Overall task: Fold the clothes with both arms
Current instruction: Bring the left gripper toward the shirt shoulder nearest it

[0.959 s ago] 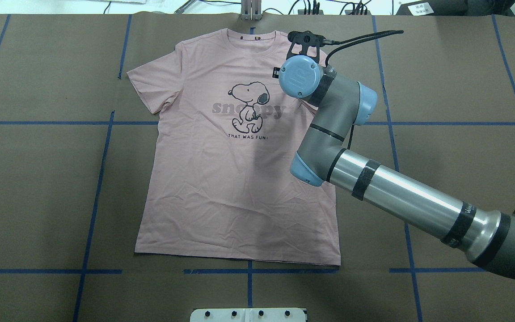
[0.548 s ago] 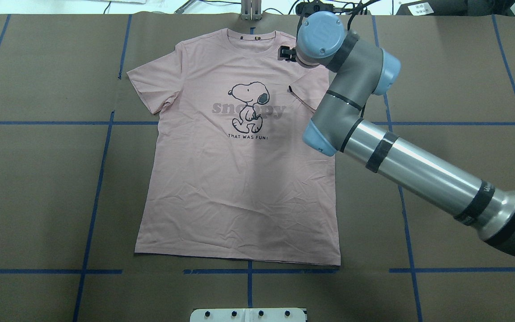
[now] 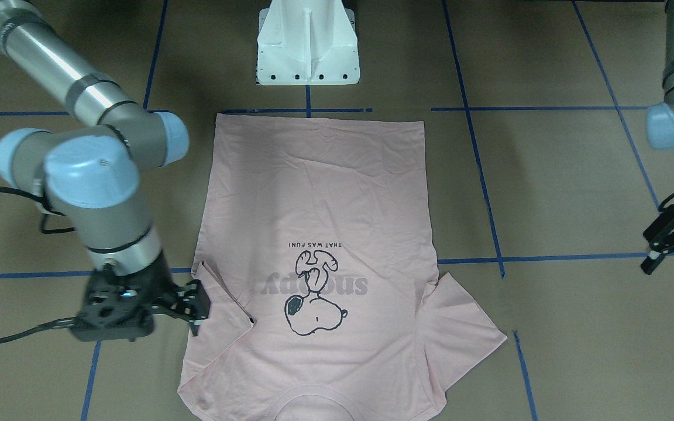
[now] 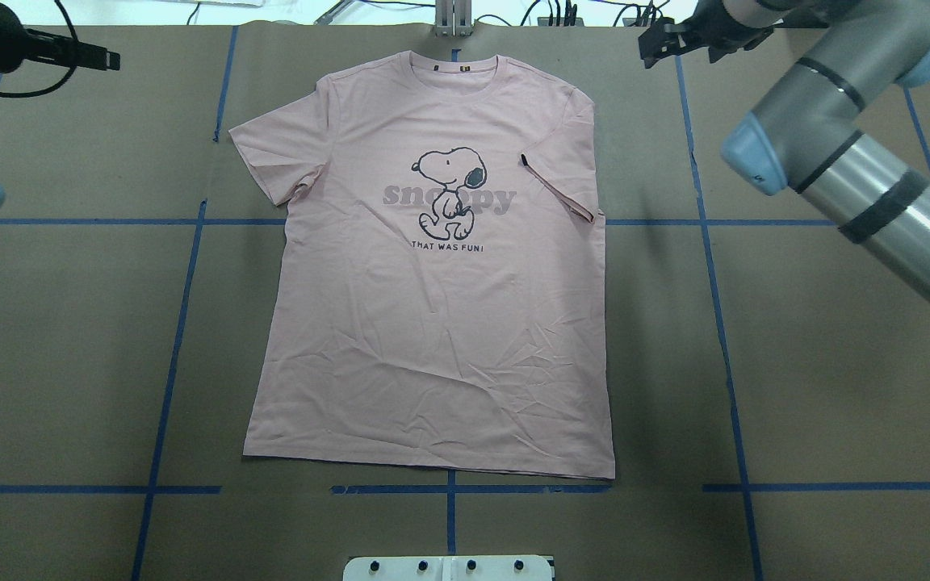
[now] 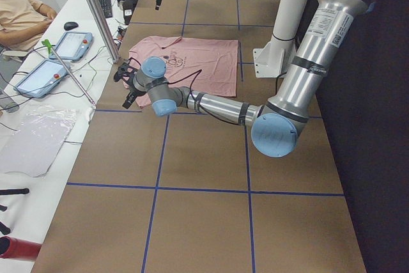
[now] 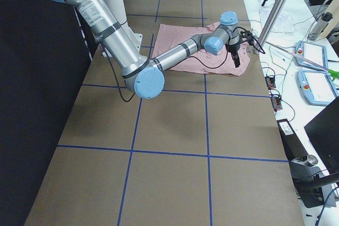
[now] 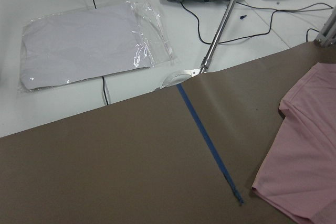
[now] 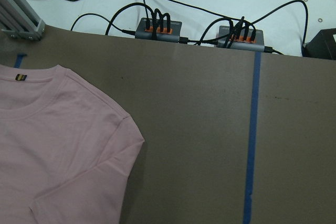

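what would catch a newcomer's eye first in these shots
The pale pink T-shirt lies flat in the middle of the table, black cartoon dog print face up. Its sleeve on the robot's right is folded in over the chest; the other sleeve lies spread out. The silver right arm hangs beside the collar end, its gripper off the cloth.

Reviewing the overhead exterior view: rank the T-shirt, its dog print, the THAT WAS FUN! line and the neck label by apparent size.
1. pink T-shirt
2. dog print
3. THAT WAS FUN! line
4. neck label
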Robot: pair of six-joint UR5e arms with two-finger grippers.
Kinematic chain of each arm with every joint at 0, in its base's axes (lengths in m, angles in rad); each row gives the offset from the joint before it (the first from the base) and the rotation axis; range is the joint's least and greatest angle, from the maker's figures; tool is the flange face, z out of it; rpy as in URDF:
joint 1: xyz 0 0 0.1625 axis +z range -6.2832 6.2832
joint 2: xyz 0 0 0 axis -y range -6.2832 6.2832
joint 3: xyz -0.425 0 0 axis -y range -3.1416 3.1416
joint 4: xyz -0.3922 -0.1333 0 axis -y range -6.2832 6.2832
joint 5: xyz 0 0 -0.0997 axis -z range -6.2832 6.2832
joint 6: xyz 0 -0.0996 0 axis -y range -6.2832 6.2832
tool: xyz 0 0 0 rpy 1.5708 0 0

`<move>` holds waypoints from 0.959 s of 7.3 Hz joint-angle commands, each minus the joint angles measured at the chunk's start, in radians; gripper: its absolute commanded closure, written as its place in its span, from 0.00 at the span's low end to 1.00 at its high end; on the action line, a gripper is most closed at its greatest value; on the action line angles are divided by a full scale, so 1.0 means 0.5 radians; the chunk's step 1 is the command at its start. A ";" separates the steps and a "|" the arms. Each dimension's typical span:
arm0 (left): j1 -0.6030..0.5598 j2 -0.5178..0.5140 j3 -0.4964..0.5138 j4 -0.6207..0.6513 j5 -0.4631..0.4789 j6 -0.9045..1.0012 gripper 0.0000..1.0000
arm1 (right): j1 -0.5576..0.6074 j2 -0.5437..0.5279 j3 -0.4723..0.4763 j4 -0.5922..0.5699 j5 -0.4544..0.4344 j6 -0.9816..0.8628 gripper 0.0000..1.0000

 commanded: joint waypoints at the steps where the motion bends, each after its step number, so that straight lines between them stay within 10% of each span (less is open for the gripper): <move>1: 0.242 -0.146 0.128 0.003 0.329 -0.343 0.27 | 0.055 -0.095 0.052 0.012 0.029 -0.083 0.00; 7: 0.470 -0.427 0.672 -0.033 0.682 -0.406 0.37 | 0.028 -0.120 0.049 0.015 -0.051 -0.065 0.00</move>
